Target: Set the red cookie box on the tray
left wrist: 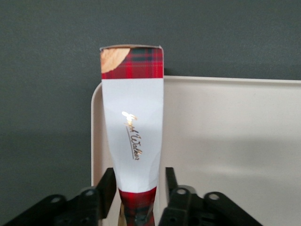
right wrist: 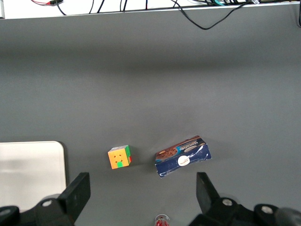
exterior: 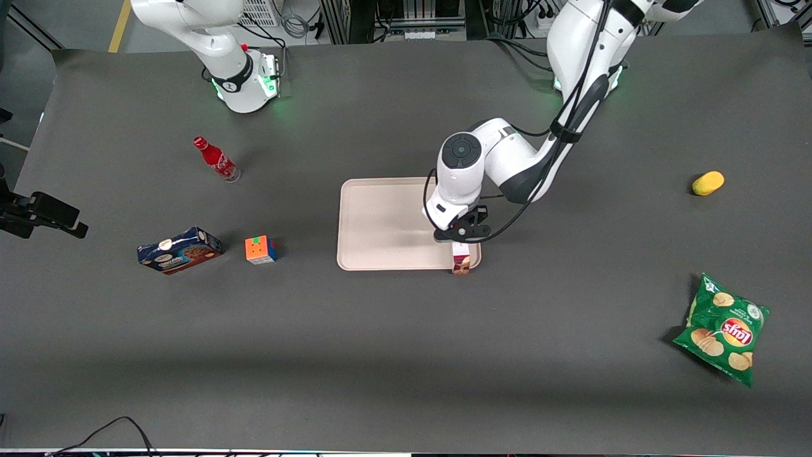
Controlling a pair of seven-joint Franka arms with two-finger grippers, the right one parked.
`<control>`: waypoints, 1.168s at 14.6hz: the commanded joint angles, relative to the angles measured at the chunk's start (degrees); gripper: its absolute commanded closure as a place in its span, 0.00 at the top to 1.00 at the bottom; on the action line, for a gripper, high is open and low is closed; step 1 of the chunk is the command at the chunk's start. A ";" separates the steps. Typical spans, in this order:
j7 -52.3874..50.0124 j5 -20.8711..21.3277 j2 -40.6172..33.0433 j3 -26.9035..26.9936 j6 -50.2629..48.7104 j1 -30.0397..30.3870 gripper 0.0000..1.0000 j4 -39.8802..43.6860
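Observation:
The red cookie box (exterior: 461,261) lies along the tray's (exterior: 380,222) short edge toward the working arm's end, at the corner nearest the front camera. Its plaid end pokes slightly over the tray's rim. In the left wrist view the box (left wrist: 132,117) shows its white middle and plaid ends, with the tray (left wrist: 225,141) under it. My gripper (exterior: 462,244) hangs low over the box, gripper (left wrist: 136,178) open: the fingers (left wrist: 106,186) straddle the box, with a narrow gap on one side.
Toward the parked arm's end lie a blue cookie box (exterior: 179,250), a colour cube (exterior: 261,249) and a red bottle (exterior: 216,158). Toward the working arm's end are a yellow object (exterior: 708,183) and a green chips bag (exterior: 723,329).

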 commanded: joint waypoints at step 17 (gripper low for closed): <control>45.43 -14.89 -15.53 21.59 -37.96 8.32 1.00 30.13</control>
